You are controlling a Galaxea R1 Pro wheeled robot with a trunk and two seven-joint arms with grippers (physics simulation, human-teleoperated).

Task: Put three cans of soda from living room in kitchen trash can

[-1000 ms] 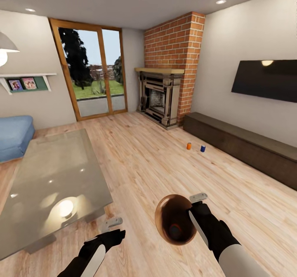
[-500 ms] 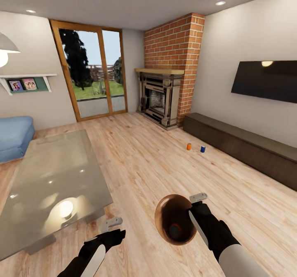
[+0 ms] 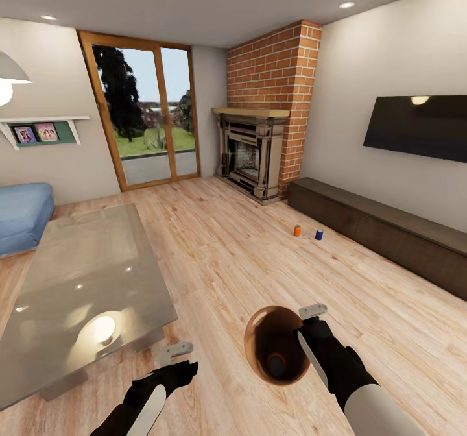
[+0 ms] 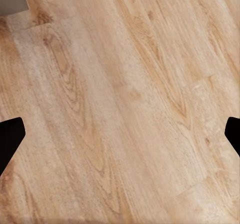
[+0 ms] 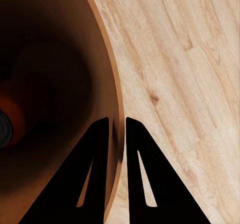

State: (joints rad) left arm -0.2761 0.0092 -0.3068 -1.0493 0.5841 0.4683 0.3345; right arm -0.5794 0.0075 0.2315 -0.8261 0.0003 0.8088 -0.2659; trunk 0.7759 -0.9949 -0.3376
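Already your right gripper (image 3: pixel 305 335) pinched the light, stiff trash can (image 3: pixel 275 345) by its thin rim; your left gripper (image 3: pixel 175 353) hung spread, empty.

- A glass table (image 3: pixel 78 287) fills the lower left of the head view; a lamp's light reflects on its top.
- A blue sofa (image 3: pixel 23 212) sits at the left edge — only its end shows.
- A wall shelf (image 3: pixel 42 128) with two framed photos hangs at the upper left.
- A glass door (image 3: pixel 146 115) with a wooden frame stands at the upper centre; grass and trees show behind it.
- A black TV (image 3: pixel 418 126) hangs on the right wall.
- A long dark cabinet (image 3: pixel 383 228) runs below the TV — along the right wall.
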